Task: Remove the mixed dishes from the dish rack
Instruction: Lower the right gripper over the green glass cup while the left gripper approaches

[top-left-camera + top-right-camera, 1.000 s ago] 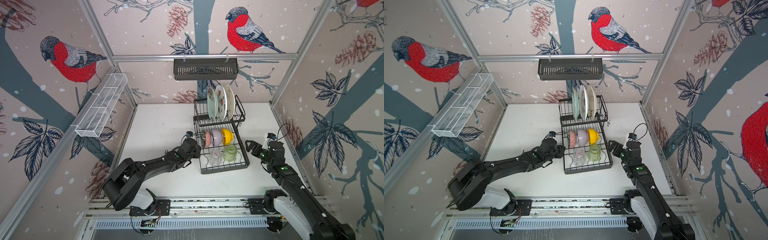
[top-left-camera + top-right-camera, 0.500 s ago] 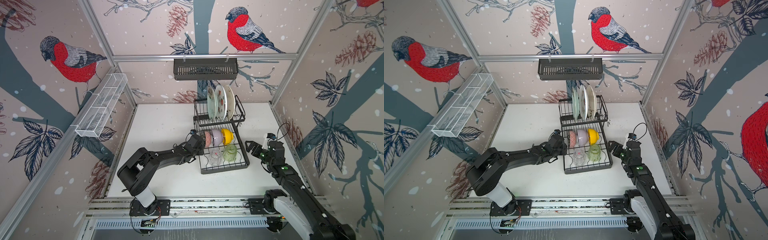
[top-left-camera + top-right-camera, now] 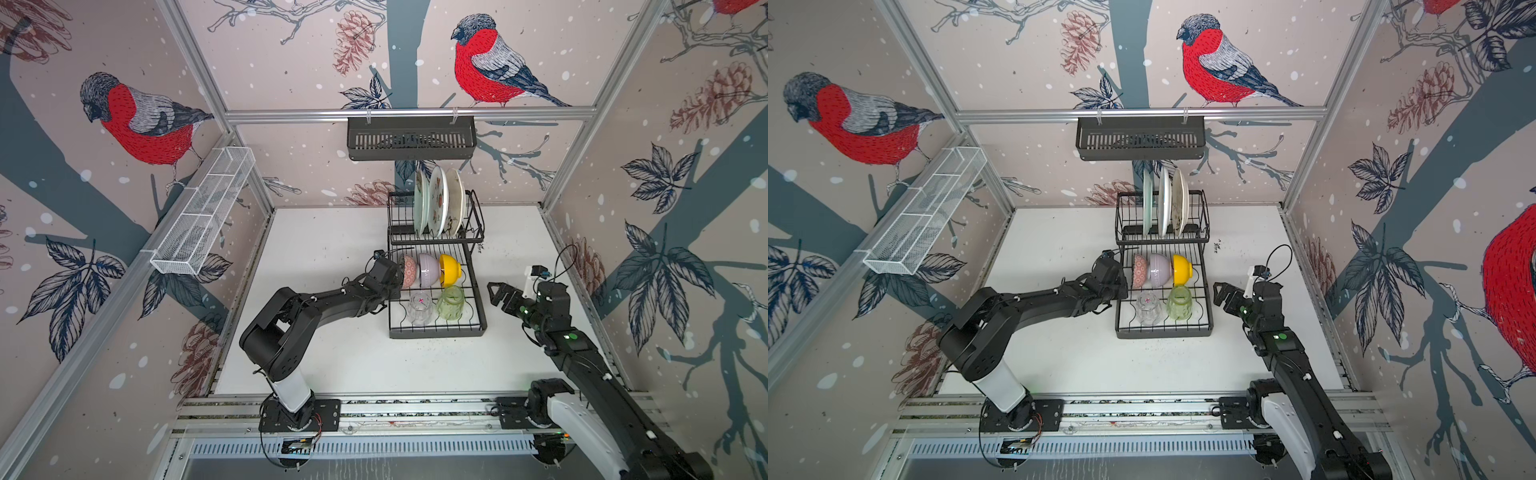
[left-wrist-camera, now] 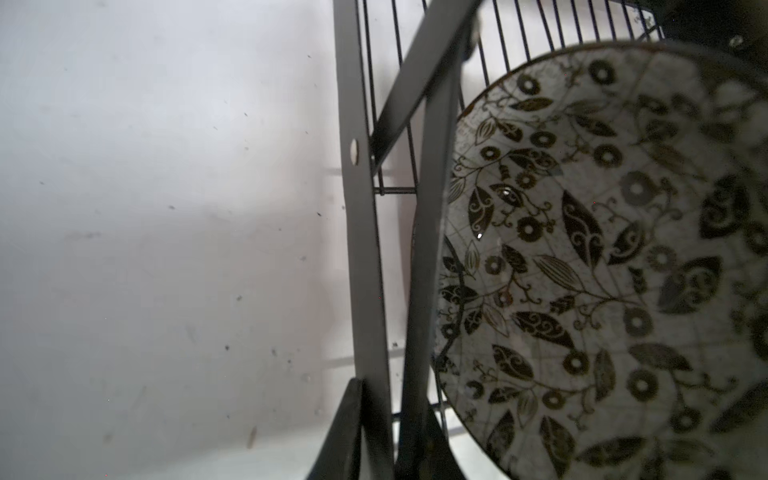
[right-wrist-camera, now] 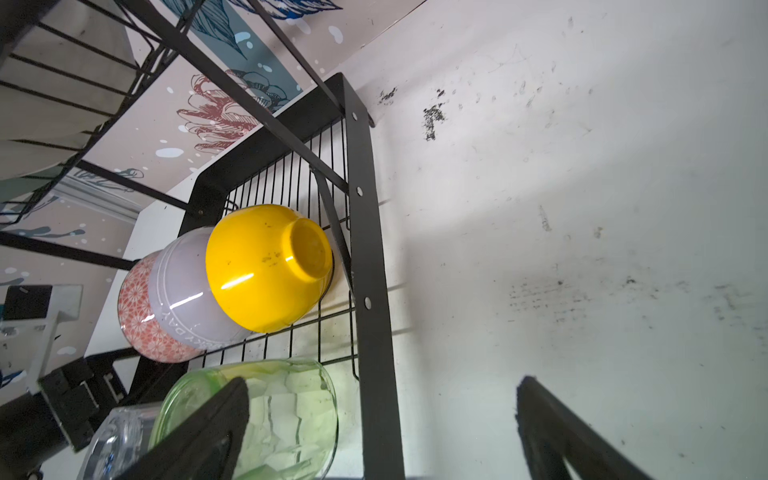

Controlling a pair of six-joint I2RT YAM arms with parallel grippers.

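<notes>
Bright, even top views – wrist views dimmer, blurred up close, soft shadows

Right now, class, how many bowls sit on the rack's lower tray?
3, side by side on the tray: pink bowl at the left end, lilac bowl in the middle, yellow bowl rightmost. None appears hidden.

The left arm (image 3: 316, 305) is turning the rack (image 3: 436, 328) straighter than a second ago, its elbow now lifting clear of the bench (image 3: 324, 249). Its gripper (image 3: 395, 279) is on the rack's left side rail, jaws closed around it.
</notes>
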